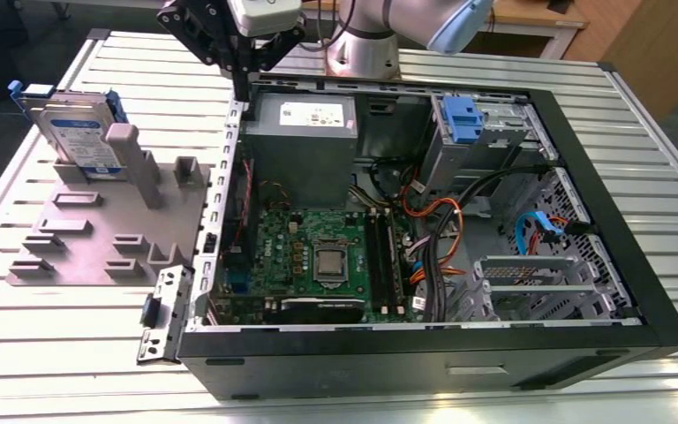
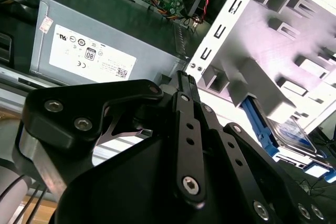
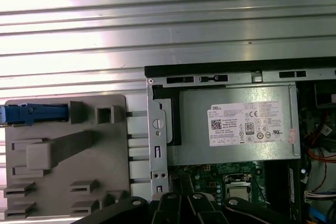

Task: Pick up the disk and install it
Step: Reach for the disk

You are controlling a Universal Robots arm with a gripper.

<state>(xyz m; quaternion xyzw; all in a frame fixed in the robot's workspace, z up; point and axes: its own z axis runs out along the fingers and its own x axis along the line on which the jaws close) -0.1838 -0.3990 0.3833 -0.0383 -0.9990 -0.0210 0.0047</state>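
Note:
The disk point(image 1: 74, 132) stands on edge in a slot at the far end of a grey holder point(image 1: 92, 238), on the exterior view's left. It is silver with a white-and-blue label and blue rails. The second wrist view shows it as the disk point(image 2: 290, 130), and the first wrist view shows its blue top edge point(image 3: 34, 114). My black gripper point(image 1: 241, 87) hangs above the open computer case's point(image 1: 433, 358) far left corner, to the right of the disk and apart from it. Its fingers point(image 2: 182, 80) are shut together with nothing between them.
Inside the case sits a grey power supply box point(image 1: 304, 132) with a white sticker, just under the gripper. A drive bay with a blue latch point(image 1: 463, 119) is at the far right, with the motherboard point(image 1: 315, 256) and cables point(image 1: 433, 221) below. Everything rests on a ribbed metal table point(image 1: 68, 353).

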